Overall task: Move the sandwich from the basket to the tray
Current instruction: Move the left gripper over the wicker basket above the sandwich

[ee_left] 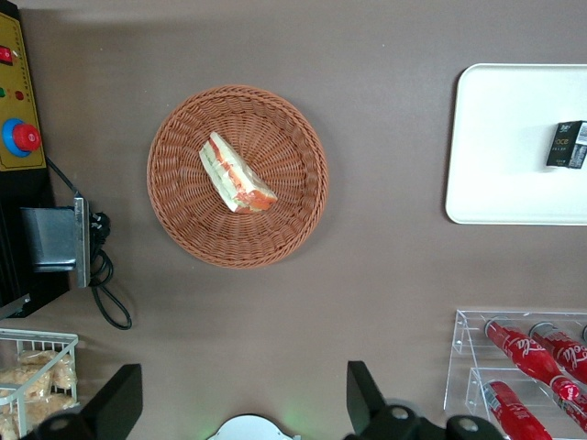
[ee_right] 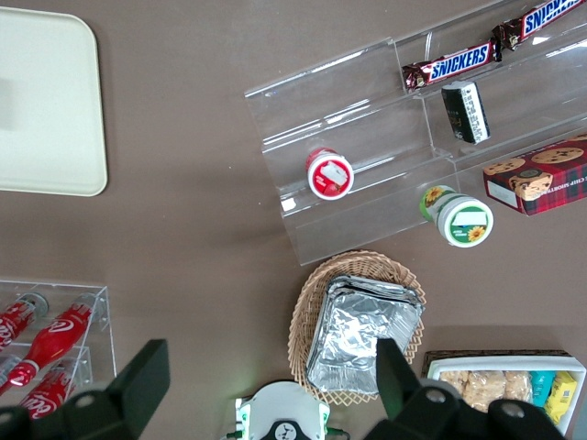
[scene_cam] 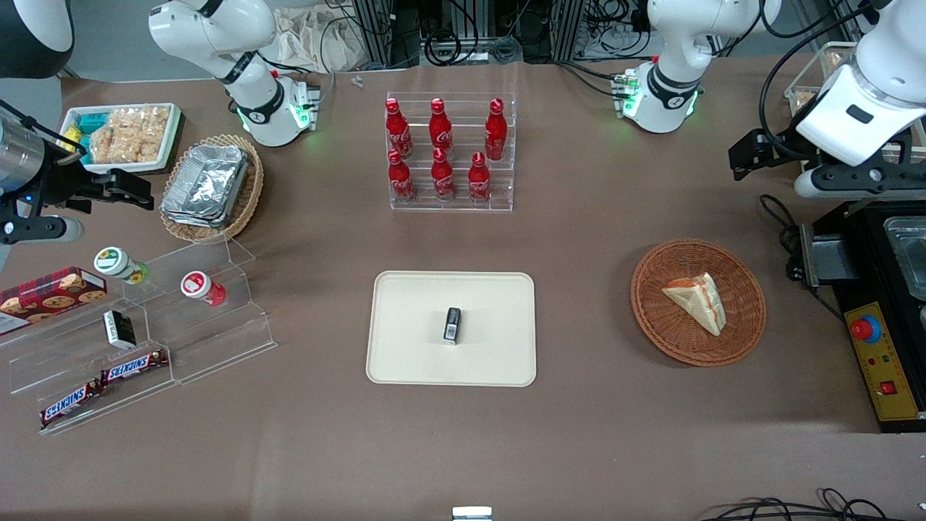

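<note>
The sandwich [scene_cam: 696, 298] [ee_left: 235, 174], a pale triangular wedge with red filling at its edge, lies in the round reddish-brown wicker basket [scene_cam: 745, 307] [ee_left: 293, 192] toward the working arm's end of the table. The cream tray [scene_cam: 412, 325] [ee_left: 504, 147] lies flat at the table's middle, beside the basket, with a small black box [scene_cam: 452, 325] [ee_left: 568, 145] on it. My gripper [scene_cam: 749, 155] [ee_left: 243, 403] hangs open and empty high above the table, farther from the front camera than the basket and apart from it.
A clear rack of red cola bottles [scene_cam: 448, 155] [ee_left: 532, 357] stands farther from the front camera than the tray. A black and yellow control box with a red button [scene_cam: 879, 354] [ee_left: 18, 137] and cables sits beside the basket. Snack shelves [scene_cam: 145, 325] lie toward the parked arm's end.
</note>
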Motion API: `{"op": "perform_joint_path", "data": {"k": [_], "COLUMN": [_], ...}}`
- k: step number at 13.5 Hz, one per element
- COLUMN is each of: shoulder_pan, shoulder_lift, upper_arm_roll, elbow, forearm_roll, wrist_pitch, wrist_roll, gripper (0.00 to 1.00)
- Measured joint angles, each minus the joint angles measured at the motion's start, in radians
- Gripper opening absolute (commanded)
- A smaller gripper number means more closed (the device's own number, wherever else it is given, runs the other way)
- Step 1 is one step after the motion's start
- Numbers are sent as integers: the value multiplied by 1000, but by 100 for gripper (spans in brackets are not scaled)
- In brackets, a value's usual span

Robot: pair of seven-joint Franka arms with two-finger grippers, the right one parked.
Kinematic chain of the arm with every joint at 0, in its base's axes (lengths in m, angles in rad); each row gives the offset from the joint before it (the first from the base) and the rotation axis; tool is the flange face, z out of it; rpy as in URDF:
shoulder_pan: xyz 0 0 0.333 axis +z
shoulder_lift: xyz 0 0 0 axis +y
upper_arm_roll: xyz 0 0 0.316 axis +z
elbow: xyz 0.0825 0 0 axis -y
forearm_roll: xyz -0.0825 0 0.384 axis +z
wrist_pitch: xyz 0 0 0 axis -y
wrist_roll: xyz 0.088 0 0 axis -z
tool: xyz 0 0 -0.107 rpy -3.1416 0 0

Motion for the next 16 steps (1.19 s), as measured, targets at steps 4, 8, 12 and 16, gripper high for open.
{"op": "perform_joint_path", "data": {"k": [4, 8, 12, 16], "shoulder_pan": [11, 66, 79, 84], "shoulder_lift": [1, 26, 45, 49], "upper_arm_roll": [1, 3, 3, 4], "elbow": [-3, -85, -310, -534], "forearm_roll": [-1, -41, -15, -1], "wrist_pitch": [-4, 2, 224, 520], "wrist_roll": [-1, -5, -73, -194], "gripper": [100, 100, 100, 100]}}
